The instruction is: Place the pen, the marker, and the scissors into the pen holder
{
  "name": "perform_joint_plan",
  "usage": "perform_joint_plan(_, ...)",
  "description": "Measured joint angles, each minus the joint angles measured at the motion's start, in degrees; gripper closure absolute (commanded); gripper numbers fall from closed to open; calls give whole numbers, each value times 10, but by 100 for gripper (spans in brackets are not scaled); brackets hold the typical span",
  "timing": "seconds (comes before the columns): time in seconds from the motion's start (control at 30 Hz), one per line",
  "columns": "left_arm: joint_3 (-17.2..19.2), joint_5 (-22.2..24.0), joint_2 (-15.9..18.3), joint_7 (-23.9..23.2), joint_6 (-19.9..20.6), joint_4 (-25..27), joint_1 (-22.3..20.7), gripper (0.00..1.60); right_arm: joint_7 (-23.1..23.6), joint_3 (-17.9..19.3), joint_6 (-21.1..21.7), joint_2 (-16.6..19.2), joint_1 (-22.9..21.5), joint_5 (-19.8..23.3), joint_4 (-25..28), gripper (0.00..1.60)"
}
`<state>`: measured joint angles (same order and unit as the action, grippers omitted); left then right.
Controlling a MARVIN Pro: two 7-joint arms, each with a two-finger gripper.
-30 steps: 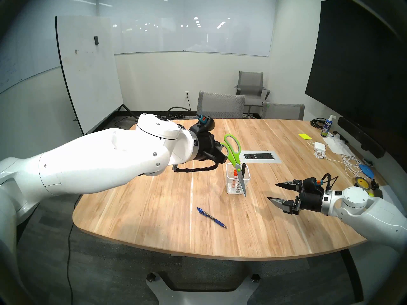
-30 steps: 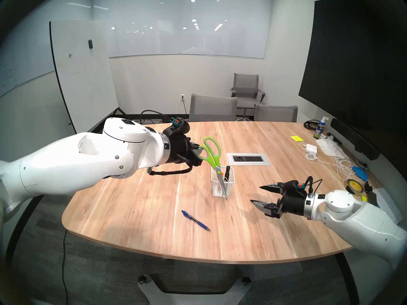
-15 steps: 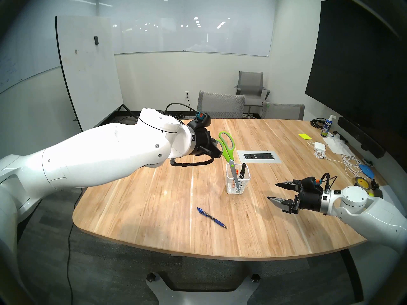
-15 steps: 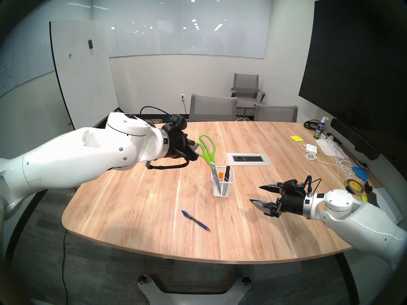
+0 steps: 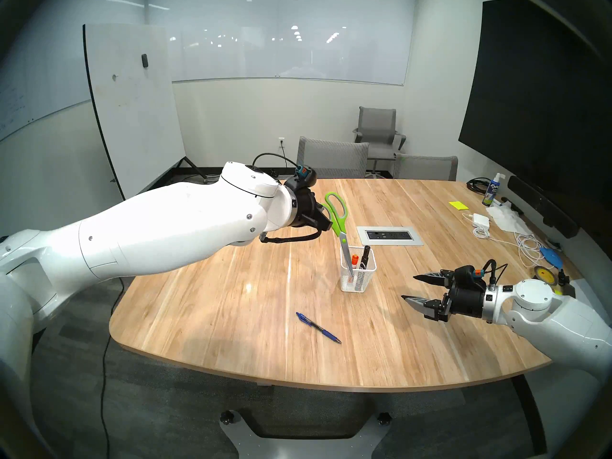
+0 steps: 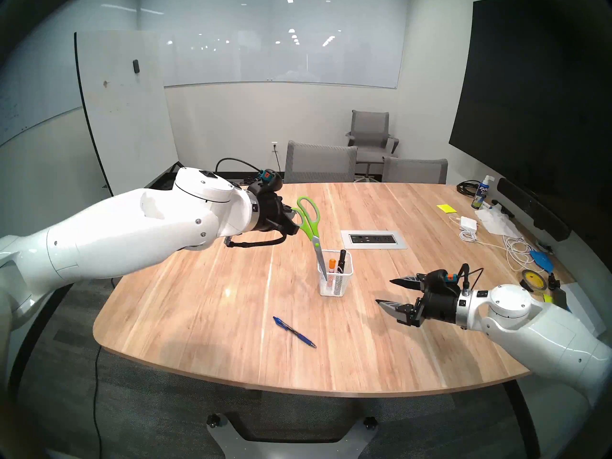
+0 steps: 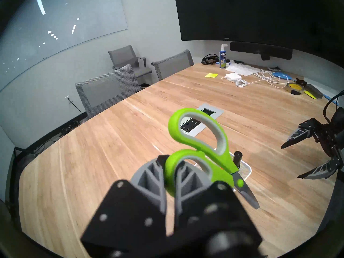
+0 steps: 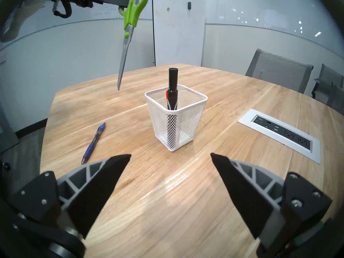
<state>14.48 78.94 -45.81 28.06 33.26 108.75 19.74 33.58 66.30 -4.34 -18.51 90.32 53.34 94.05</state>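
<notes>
The tabletop (image 5: pixel 231 316) carries the pen holder (image 5: pixel 358 273), the pen (image 5: pixel 318 328) nearer. The left arm reaches forward, left claw (image 5: pixel 326 218) clamped on the scissors (image 5: pixel 339 223), blades hanging beside the holder. The right claw (image 5: pixel 410 287) hovers wide.

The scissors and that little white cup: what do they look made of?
Scissors: shiny silver blades, likely steel; matte lime-green and grey handles, probably plastic. White cup: see-through wire mesh with a solid rim, apparently painted metal.
</notes>
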Motion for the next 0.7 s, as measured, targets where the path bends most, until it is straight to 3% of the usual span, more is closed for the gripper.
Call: perform_joint_plan(0.7, -1, -26, -25, 10, -8, -54, -8, 160, 1, 0, 0, 0, 0, 0, 0, 0)
